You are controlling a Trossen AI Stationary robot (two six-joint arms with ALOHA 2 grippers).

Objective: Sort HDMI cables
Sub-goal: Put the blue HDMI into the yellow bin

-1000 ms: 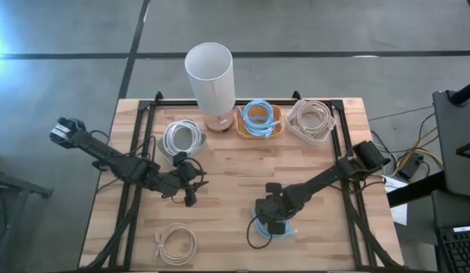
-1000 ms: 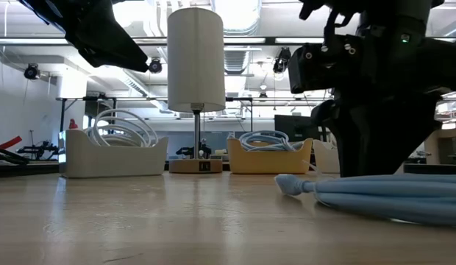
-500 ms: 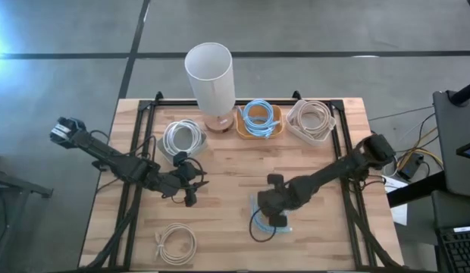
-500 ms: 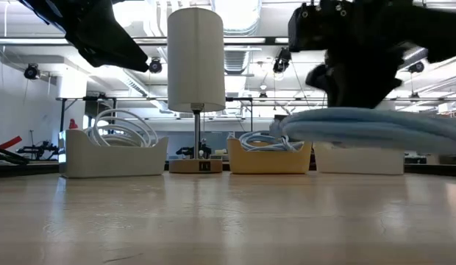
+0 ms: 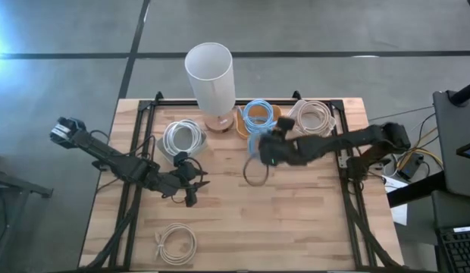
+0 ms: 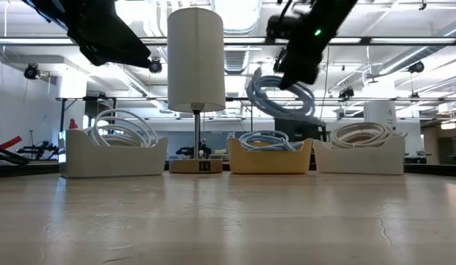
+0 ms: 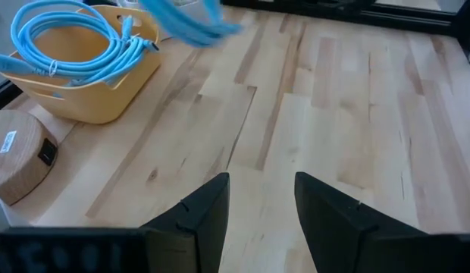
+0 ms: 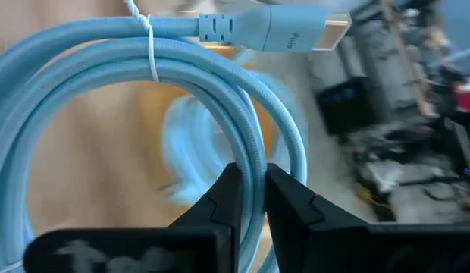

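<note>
Light blue coil (image 8: 106, 114) in right pincer (image 8: 250, 199) (aloft, near yellow bin (image 6: 271, 156))

The right gripper (image 5: 270, 151) has lifted the blue coil (image 5: 255, 158) from the front table area to beside the yellow bin (image 5: 242, 129).

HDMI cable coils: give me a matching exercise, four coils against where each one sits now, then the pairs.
Coils:
1. white coil
2. beige coil
3. light blue coil with the right claw
4. loose white coil

Places:
A. on the bare table, near edge
B. held in the air by a claw
C. in the left bin
D. in the right bin

Pairs: 1-C, 2-D, 3-B, 4-A
</note>
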